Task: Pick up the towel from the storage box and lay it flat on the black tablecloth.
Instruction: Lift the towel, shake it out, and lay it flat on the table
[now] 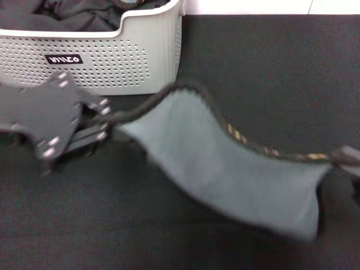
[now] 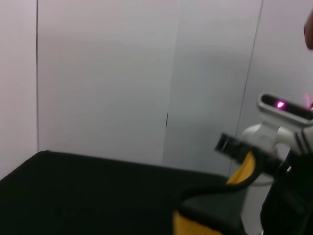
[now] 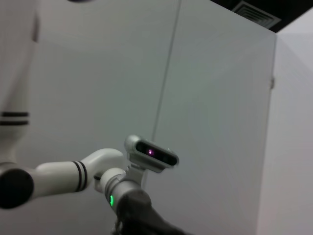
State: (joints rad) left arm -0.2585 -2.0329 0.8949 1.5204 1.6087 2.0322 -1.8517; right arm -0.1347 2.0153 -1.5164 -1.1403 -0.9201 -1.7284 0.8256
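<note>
towel (image 1: 225,169) stretched in the air between our two grippers, over the black tablecloth (image 1: 270,62).
our left gripper (image 1: 109,117) at 9 o'clock pinches one black-edged corner; our right gripper (image 1: 344,157) at 3 o'clock grips the opposite corner. the cloth sags between them, grey-green face up. the storage box (image 1: 129,62) sits at 11 o'clock, dark garments (image 1: 79,17) inside.

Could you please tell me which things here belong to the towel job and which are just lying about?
Part of the job:
towel, held between left gripper and right gripper
storage box
black tablecloth

Lying about:
dark clothes in the box
</note>
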